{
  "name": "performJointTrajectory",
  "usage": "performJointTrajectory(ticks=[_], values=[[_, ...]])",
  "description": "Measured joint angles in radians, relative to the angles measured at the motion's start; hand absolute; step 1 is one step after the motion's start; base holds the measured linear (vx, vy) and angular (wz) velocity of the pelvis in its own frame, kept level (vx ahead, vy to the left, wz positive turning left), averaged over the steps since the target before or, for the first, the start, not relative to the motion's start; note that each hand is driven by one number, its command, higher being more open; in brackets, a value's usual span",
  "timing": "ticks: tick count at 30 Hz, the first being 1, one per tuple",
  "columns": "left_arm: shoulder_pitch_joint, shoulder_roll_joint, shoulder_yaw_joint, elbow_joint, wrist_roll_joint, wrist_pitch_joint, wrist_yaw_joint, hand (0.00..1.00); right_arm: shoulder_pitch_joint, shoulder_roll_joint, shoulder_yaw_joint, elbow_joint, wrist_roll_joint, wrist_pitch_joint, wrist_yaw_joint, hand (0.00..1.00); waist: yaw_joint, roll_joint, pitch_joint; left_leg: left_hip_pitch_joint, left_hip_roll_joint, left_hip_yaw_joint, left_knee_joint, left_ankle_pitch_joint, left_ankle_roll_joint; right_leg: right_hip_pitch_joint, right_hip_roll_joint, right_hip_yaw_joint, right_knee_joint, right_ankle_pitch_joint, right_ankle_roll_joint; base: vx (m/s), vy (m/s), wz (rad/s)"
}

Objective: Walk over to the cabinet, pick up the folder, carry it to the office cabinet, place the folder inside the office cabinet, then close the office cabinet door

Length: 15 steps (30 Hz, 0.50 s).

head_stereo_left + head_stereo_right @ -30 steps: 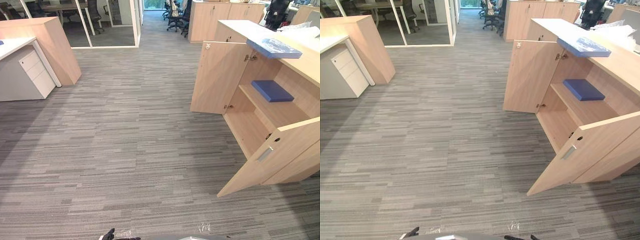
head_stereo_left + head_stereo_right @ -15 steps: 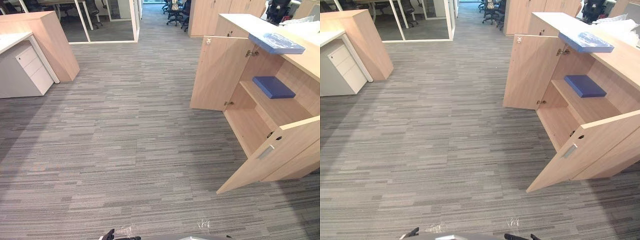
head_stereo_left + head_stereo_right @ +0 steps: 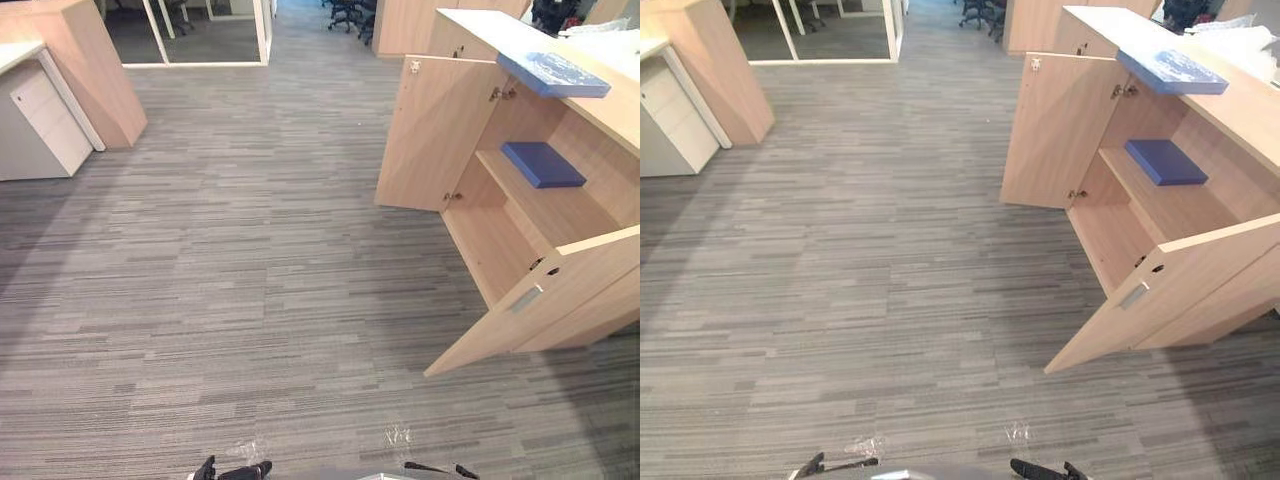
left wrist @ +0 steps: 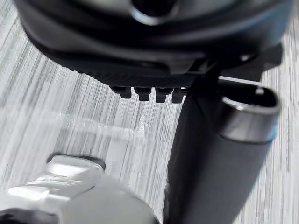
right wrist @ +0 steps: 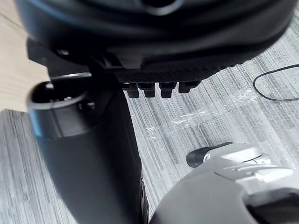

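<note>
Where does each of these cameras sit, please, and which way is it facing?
Left eye view: on the head, looking down and forward at carpet and the open office cabinet on the right.
Right eye view: beside it, same aim; both share the blue folder on the cabinet top.
Left wrist view: on the left wrist, aimed past the left hand at the carpet.
Right wrist view: likewise, past the right hand.

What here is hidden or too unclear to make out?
1. Lower compartment of the cabinet: partly hidden behind its near open door, eye views.
2. The cabinet's far end: cut off by the right edge.
3. Pattern on the light blue folder on top: too small.
4. Left robot hand, right robot hand: mostly cut off by the bottom edge.
</note>
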Motion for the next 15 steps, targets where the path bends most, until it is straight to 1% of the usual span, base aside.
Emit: performJointTrajectory(ticks=[1,2,3,4,5,6,7,8,9,10,11,12,13,14,15], values=[[0.001,-0.02,0.042,-0.034,-0.026,-0.004,-0.001,1.0,0.005,0.0,-0.001,-0.004,0.001,0.001,-0.004,1.0,0.004,-0.006,0.012,-0.103,0.028,0.008,0.226,0.024,0.008,0.009,0.004,0.004,0.031,-0.022,-0.01,0.04,-0.037,-0.09],[0.012,-0.037,0.071,-0.071,-0.041,-0.014,0.0,1.0,0.008,0.0,0.0,-0.013,0.001,0.003,-0.012,1.0,0.012,-0.003,0.017,-0.174,0.063,0.019,0.372,0.014,0.014,0.023,0.004,0.012,0.058,-0.046,-0.021,0.11,-0.027,-0.13],[0.015,-0.04,0.075,-0.08,-0.044,-0.018,0.002,1.0,0.009,0.0,0.001,-0.014,0.0,0.003,-0.016,1.0,0.013,-0.003,0.017,-0.197,0.076,0.024,0.406,0.008,0.009,0.03,0.0,0.015,0.067,-0.058,-0.021,0.18,-0.004,-0.13],[0.014,-0.042,0.074,-0.096,-0.045,-0.024,0.008,1.0,0.015,0.0,0.002,-0.017,0.0,0.004,-0.016,1.0,0.018,-0.004,0.014,-0.23,0.095,0.031,0.415,0.002,-0.001,0.042,-0.018,0.023,0.084,-0.084,-0.013,0.26,0.06,-0.16],[0.011,-0.048,0.072,-0.109,-0.044,-0.024,0.008,1.0,0.02,0.001,0.002,-0.024,0.001,0.004,-0.015,1.0,0.023,-0.01,0.011,-0.252,0.106,0.034,0.362,0.002,-0.001,0.052,-0.041,0.037,0.097,-0.105,-0.002,0.21,0.064,-0.21],[0.01,-0.048,0.072,-0.109,-0.044,-0.025,0.008,1.0,0.02,0.001,0.0,-0.024,0.001,0.005,-0.015,1.0,0.024,-0.01,0.011,-0.26,0.113,0.041,0.321,0.002,-0.001,0.058,-0.053,0.045,0.095,-0.113,0.006,0.26,0.132,-0.31],[0.01,-0.048,0.073,-0.11,-0.045,-0.025,0.009,1.0,0.021,0.001,-0.001,-0.024,0.002,0.007,-0.015,1.0,0.025,-0.009,0.01,-0.266,0.12,0.057,0.204,0.005,-0.005,0.067,-0.084,0.06,0.094,-0.129,0.028,0.27,0.178,-0.27],[0.01,-0.049,0.072,-0.11,-0.047,-0.025,0.009,1.0,0.021,0.001,-0.002,-0.025,0.006,0.009,-0.015,1.0,0.024,-0.009,0.01,-0.266,0.12,0.058,0.14,0.008,-0.007,0.072,-0.099,0.066,0.093,-0.137,0.041,0.44,0.301,-0.29],[0.008,-0.047,0.069,-0.109,-0.052,-0.024,0.007,1.0,0.022,-0.001,-0.002,-0.025,0.008,0.013,-0.015,1.0,0.023,-0.008,0.01,-0.267,0.115,0.055,0.024,0.033,-0.007,0.09,-0.134,0.078,0.089,-0.166,0.055,0.54,0.375,-0.16],[0.007,-0.044,0.064,-0.108,-0.063,-0.024,0.004,1.0,0.022,-0.001,-0.003,-0.024,0.007,0.017,-0.015,1.0,0.021,-0.009,0.009,-0.276,0.108,0.053,-0.077,0.076,-0.004,0.114,-0.171,0.08,0.079,-0.194,0.079,0.49,0.353,-0.11],[0.007,-0.044,0.063,-0.108,-0.064,-0.024,0.001,1.0,0.022,-0.002,-0.005,-0.024,0.007,0.02,-0.015,1.0,0.021,-0.008,0.008,-0.282,0.105,0.051,-0.121,0.101,-0.004,0.128,-0.19,0.08,0.073,-0.209,0.089,0.5,0.401,-0.1],[0.008,-0.04,0.054,-0.107,-0.066,-0.024,-0.008,1.0,0.023,-0.001,-0.019,-0.022,0.007,0.022,-0.013,1.0,0.026,-0.01,0.002,-0.284,0.098,0.065,-0.171,0.187,-0.022,0.159,-0.234,0.08,0.052,-0.235,0.106,0.5,0.431,-0.21],[0.012,-0.035,0.043,-0.095,-0.065,-0.023,-0.011,1.0,0.025,0.002,-0.04,-0.006,0.006,0.023,-0.005,1.0,0.032,-0.009,-0.017,-0.278,0.084,0.096,-0.151,0.253,-0.01,0.172,-0.259,0.089,0.053,-0.238,0.098,0.61,0.527,-0.19],[-0.003,0.002,0.006,-0.065,-0.06,-0.019,-0.014,1.0,0.016,0.018,-0.088,0.002,0.005,0.024,0.015,1.0,0.021,-0.037,-0.061,-0.278,0.035,0.121,-0.123,0.188,0.023,0.141,-0.308,0.104,0.109,-0.186,0.065,0.56,0.451,-0.11],[-0.009,0.013,-0.014,-0.055,-0.054,-0.016,-0.015,1.0,0.015,0.026,-0.111,0.0,0.005,0.023,0.022,1.0,0.015,-0.043,-0.073,-0.269,0.02,0.128,-0.112,0.176,0.038,0.127,-0.324,0.108,0.151,-0.155,0.085,0.59,0.444,-0.07]])
